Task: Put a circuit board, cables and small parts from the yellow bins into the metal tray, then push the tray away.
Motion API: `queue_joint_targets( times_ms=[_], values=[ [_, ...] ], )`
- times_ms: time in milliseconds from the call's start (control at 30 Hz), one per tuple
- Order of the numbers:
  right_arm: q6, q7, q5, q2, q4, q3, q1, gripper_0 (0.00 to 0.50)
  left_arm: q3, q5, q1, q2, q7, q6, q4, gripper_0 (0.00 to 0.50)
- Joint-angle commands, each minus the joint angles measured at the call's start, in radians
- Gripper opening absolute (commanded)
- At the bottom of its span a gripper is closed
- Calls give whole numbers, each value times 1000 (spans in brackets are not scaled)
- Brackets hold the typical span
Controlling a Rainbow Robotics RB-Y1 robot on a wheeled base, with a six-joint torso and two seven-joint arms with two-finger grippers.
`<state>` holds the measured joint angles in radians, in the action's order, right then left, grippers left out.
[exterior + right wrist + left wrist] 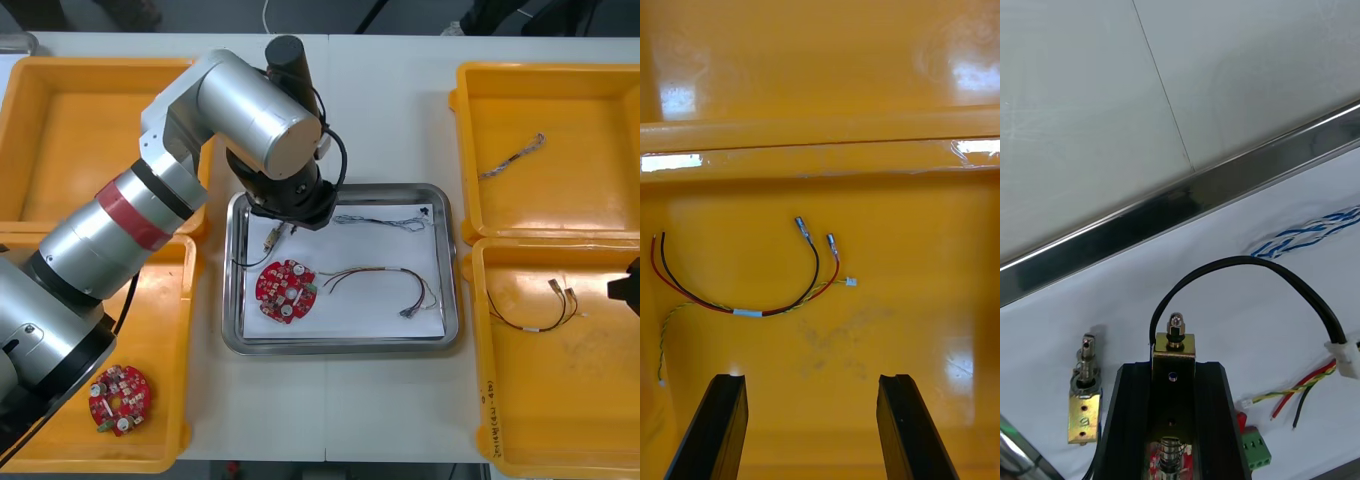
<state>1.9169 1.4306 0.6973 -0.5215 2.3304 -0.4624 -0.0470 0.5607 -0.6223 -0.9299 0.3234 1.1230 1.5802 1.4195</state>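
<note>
The metal tray [450, 300], white inside, holds a round red circuit board [285, 292], a twisted blue and white cable [385, 220] and a red and yellow cable [390, 285]. My left gripper [287, 220] hangs over the tray's far left corner. It is shut on a small metal part [1174, 346] with a black cable [1247, 264] looping from it. A second small metal part [1084, 397] lies on the tray floor beside the fingers [1127, 420]. My right gripper [812, 390] stands open above the near right yellow bin [887, 135], short of a red and black cable [752, 307].
The near left yellow bin [175, 330] holds another red circuit board [120, 397]. A twisted cable [512, 157] lies in the far right bin [470, 150]. The tray's shiny rim [1187, 210] runs just beyond the left fingers. Bare table lies beyond the tray.
</note>
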Motion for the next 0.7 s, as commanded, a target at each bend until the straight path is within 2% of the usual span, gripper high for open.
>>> queue_joint_targets(
  times_ms=[33,400,433,467,500,533,567,600,633,700],
  values=[
    [3,-3,1,-37,35,-36,33,500,51,7,-35,-32,-3,-31,-21,1],
    [3,-44,-10,-37,35,-35,39,500,85,3,-35,-33,-3,-82,-60,5],
    [3,-47,-12,-37,35,-33,39,500,85,3,-35,-33,-3,-82,-60,27],
    [3,-52,-16,-37,35,-32,39,500,85,3,-35,-33,-3,-82,-60,107],
    [3,-58,-21,-37,35,-28,39,500,84,1,-35,-33,-5,-82,-60,227],
    [3,-59,-22,-37,35,-27,39,500,85,0,-35,-33,-6,-82,-60,286],
    [3,-62,-27,-37,35,-25,39,500,85,-2,-35,-33,-9,-82,-60,375],
    [3,-64,-29,-37,35,-25,39,500,84,0,-35,-33,-11,-82,-60,419],
    [3,-67,-30,-37,35,-25,39,500,84,-2,-35,-33,-12,-82,-59,500],
    [3,-70,-30,-37,35,-25,39,500,84,0,-35,-33,-19,-82,-54,500]
  ],
)
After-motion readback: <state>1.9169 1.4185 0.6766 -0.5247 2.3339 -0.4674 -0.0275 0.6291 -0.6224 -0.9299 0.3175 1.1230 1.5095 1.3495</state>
